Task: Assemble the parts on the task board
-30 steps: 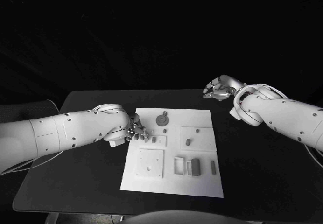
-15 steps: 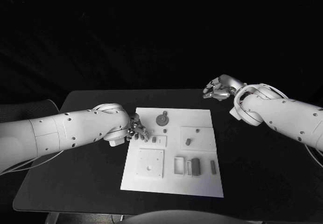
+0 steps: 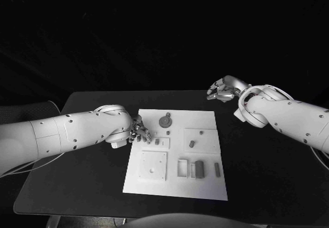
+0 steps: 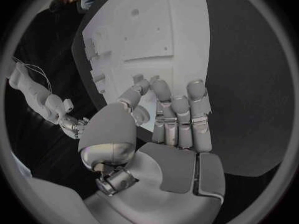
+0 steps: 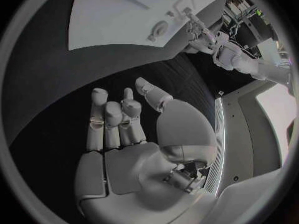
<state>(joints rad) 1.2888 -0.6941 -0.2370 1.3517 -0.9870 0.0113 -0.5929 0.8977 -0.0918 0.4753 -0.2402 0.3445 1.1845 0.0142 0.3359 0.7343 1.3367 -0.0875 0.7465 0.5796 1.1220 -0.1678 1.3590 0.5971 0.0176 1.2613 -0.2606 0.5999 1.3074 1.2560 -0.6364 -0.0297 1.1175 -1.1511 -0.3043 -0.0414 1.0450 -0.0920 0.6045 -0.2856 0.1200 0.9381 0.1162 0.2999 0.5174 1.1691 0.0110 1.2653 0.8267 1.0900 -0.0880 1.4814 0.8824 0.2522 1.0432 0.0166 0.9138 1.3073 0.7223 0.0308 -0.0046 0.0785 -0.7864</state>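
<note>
Here the task board (image 3: 177, 152) lies flat in the middle of the black surface (image 3: 260, 166), with small grey parts (image 3: 198, 168) on it and a round part (image 3: 165, 121) near its far edge. The left hand (image 3: 139, 133) is at the board's left edge, its fingers (image 4: 181, 114) held close together and bent over the board; I cannot tell if they pinch something. The right hand (image 3: 223, 90) hangs beyond the far right corner, well apart from the board, fingers loosely curled around nothing.
</note>
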